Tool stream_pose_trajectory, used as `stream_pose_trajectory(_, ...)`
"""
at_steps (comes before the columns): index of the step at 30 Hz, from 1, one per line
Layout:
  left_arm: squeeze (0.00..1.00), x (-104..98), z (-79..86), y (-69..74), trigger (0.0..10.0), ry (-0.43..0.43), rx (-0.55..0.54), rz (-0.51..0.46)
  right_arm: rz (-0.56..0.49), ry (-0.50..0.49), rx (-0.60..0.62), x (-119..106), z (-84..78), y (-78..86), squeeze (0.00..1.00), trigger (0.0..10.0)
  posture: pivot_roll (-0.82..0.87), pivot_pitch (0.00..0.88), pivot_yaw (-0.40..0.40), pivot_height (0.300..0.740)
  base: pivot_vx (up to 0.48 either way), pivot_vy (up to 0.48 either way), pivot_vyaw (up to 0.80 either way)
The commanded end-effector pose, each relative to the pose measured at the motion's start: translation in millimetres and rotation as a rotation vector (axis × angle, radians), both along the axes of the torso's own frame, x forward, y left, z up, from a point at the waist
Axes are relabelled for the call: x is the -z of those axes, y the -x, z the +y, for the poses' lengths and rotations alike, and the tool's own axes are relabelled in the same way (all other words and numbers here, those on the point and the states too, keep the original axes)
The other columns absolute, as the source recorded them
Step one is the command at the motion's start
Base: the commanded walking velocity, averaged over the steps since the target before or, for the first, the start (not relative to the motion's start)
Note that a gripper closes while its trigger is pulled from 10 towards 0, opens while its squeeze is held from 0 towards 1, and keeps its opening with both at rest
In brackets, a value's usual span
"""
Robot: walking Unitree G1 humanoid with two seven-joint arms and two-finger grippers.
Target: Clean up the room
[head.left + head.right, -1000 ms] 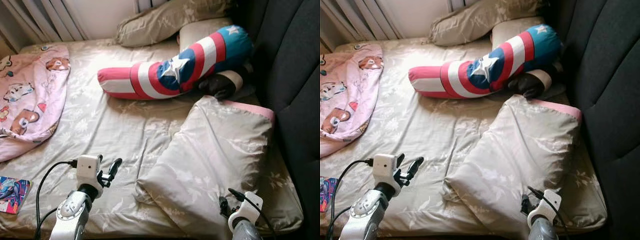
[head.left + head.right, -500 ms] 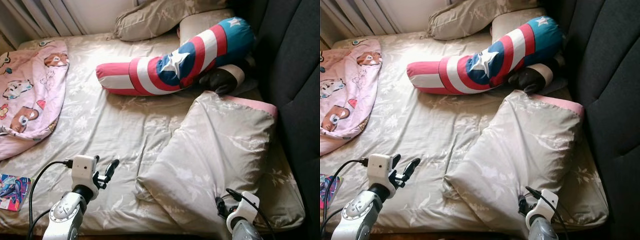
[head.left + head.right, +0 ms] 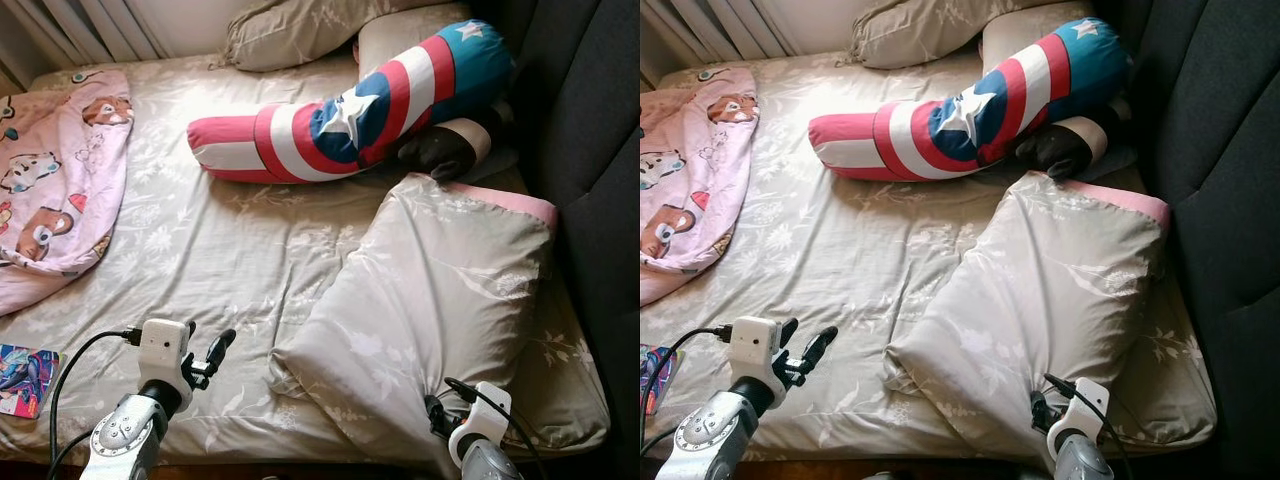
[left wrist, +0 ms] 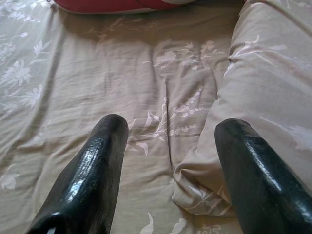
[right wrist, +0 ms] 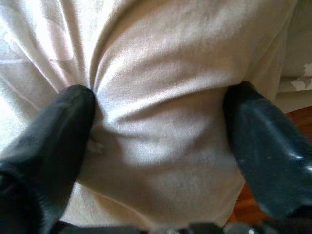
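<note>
A large beige floral pillow point(image 3: 440, 290) lies slanted on the right half of the bed, with a pink edge at its far end. My right gripper point(image 3: 436, 414) is at the pillow's near edge. In the right wrist view its fingers point(image 5: 53, 131) stand wide apart and open, with the pillow's fabric point(image 5: 161, 97) bulging between them. My left gripper point(image 3: 208, 345) is open just above the beige sheet point(image 4: 122, 73), left of the pillow's near corner point(image 4: 195, 190). A red, white and blue star bolster point(image 3: 350, 115) lies across the far part of the bed.
A pink cartoon blanket point(image 3: 50, 180) covers the bed's left side. A colourful book point(image 3: 25, 365) lies at the near left edge. Beige pillows point(image 3: 300, 35) sit at the far end, and a dark brown item point(image 3: 445, 150) lies by the bolster. A dark padded headboard point(image 3: 600, 150) lines the right.
The view of the bed has shifted, so the camera moved. Both grippers sit at about the same place in the picture. Nothing on the bed has moved.
</note>
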State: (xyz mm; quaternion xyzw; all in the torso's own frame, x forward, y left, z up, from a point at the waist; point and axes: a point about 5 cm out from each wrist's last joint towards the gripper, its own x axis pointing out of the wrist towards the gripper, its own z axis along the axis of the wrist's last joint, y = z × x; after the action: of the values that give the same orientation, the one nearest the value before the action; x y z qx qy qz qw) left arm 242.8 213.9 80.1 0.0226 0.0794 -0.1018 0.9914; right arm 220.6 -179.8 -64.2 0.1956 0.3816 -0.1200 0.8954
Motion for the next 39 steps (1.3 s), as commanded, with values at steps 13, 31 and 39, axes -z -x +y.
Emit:
stream_pose_trajectory(13,0.00,5,1.6,9.7,10.0,-0.010,-0.011,0.045,0.154,-0.053,-0.070,21,22.1,31.5,0.00,0.0,0.20,0.279,0.129,0.740,0.000,0.000,0.00)
stream_pose_trajectory(31,0.00,11,-1.1,-3.3,10.0,0.005,-0.031,0.044,0.137,-0.006,-0.028,16,4.7,24.5,0.00,0.0,0.16,0.232,0.109,0.740,0.000,0.000,0.00)
stream_pose_trajectory(39,0.00,12,-2.1,-14.8,10.0,0.031,-0.050,0.031,0.121,-0.005,-0.017,13,2.8,19.4,0.00,0.0,0.14,0.205,0.098,0.740,0.000,0.000,0.00)
